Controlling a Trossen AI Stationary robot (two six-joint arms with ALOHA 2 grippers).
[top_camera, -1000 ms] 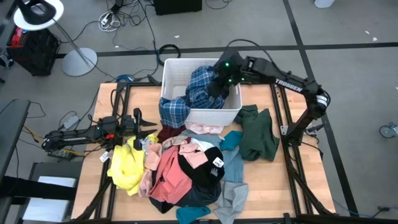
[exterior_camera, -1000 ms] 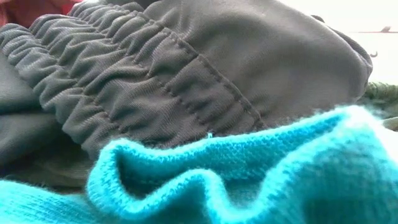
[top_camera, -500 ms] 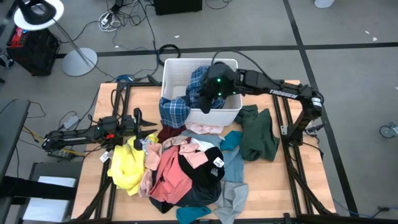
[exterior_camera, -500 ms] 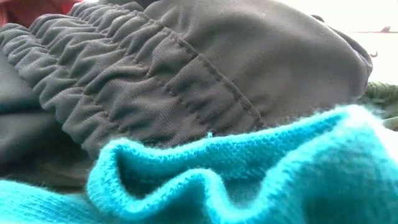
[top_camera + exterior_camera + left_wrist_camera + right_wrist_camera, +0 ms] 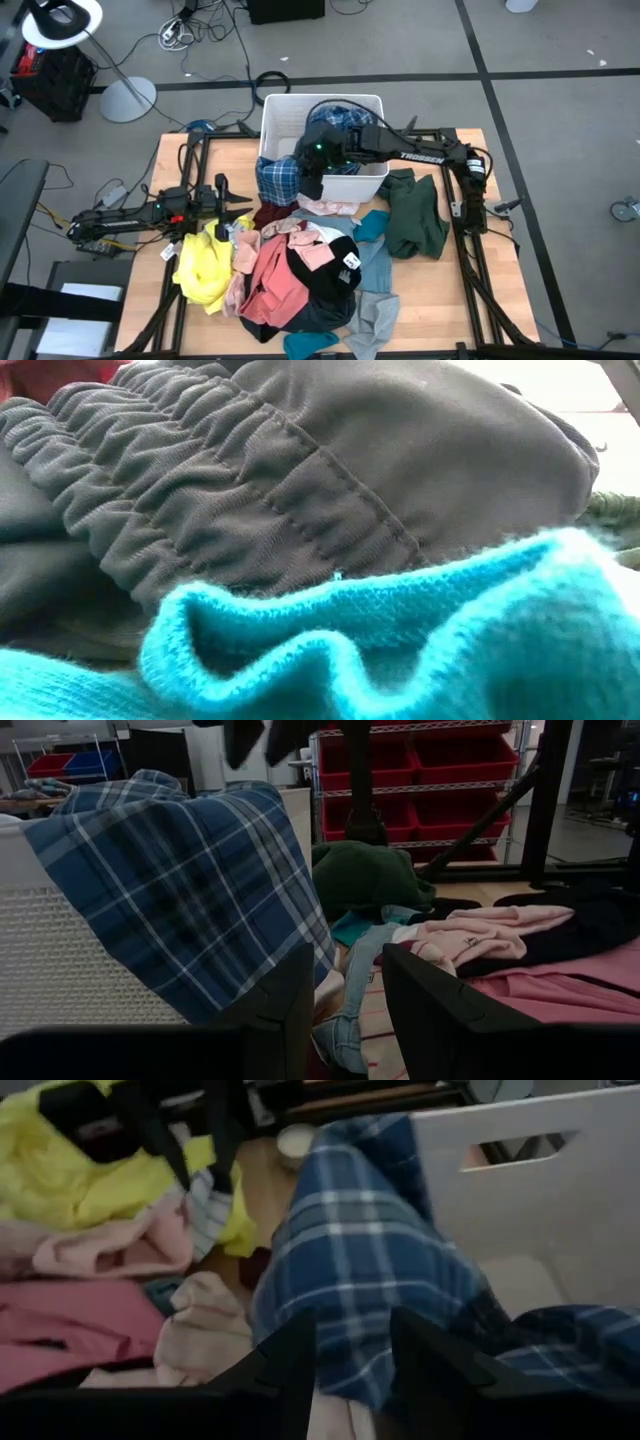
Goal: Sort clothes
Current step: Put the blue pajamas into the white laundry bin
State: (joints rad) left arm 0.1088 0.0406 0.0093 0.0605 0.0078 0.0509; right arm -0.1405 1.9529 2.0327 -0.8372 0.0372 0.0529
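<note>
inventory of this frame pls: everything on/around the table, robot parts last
white bin: 1, white, table's far edge
plaid shirt: 1, blue, draped over the bin's wall
green garment: 1, dark green, right of the pile
yellow garment: 1, bright yellow, pile's left edge
pink garment: 1, salmon, mid-pile
teal knit: 1, teal, near edge
left pincer: open, idle left of pile
right pincer: over the plaid shirt at the bin

Low view blocked at close range by grey elastic-waist garment (image 5: 300, 480) and teal knit (image 5: 400, 640); table and arms unseen | lower part of white bin (image 5: 290, 110) covered by draped blue plaid shirt (image 5: 278, 175) | right gripper (image 5: 312, 180) fingertips hidden from above | bottom garments of pile buried
</note>
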